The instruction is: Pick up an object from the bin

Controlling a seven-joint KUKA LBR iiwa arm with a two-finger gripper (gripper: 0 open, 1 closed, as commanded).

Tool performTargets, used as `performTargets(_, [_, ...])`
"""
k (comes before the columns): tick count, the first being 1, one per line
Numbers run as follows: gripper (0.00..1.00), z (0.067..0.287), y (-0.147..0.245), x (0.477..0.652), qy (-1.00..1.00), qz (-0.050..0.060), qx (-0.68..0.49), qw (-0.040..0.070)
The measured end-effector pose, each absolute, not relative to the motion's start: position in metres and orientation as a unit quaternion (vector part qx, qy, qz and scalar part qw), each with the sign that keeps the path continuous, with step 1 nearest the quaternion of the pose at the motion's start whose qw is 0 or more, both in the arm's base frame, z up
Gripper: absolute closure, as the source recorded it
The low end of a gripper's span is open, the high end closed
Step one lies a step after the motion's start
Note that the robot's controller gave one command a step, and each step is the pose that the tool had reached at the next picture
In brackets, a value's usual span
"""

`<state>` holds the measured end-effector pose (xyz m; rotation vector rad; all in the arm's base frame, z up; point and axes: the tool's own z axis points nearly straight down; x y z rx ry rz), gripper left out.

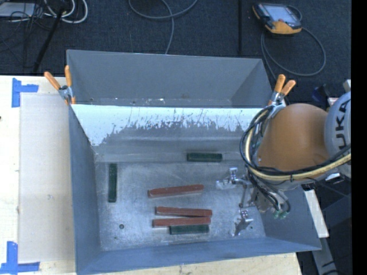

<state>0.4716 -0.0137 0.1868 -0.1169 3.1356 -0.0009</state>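
My gripper (234, 204) hangs over the right part of the bin floor. It is open, one fingertip (227, 182) toward the back and the other (240, 228) toward the front, with nothing between them. Just left of it lie a brown bar (175, 191), a second brown bar (183, 212) and, at the front, a dark green bar (189, 229) beside a third brown bar (161, 223). All lie flat, running left to right. The fingers stand apart from the bars' right ends.
Another dark green bar (203, 157) lies near the back wall, behind the gripper. A dark green bar (112, 182) lies lengthwise by the left wall. The arm's orange cover and cables overhang the bin's right wall.
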Motion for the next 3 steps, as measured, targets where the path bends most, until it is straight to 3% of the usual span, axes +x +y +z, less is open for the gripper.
performTargets(1, [0.0,0.16,0.046,0.508,0.99,0.0,-0.138,0.0])
performTargets(2, [0.0,0.121,0.057,0.483,0.996,0.0,-0.089,-0.002])
performTargets(3, [0.0,0.075,0.047,0.488,0.992,0.0,-0.13,0.002])
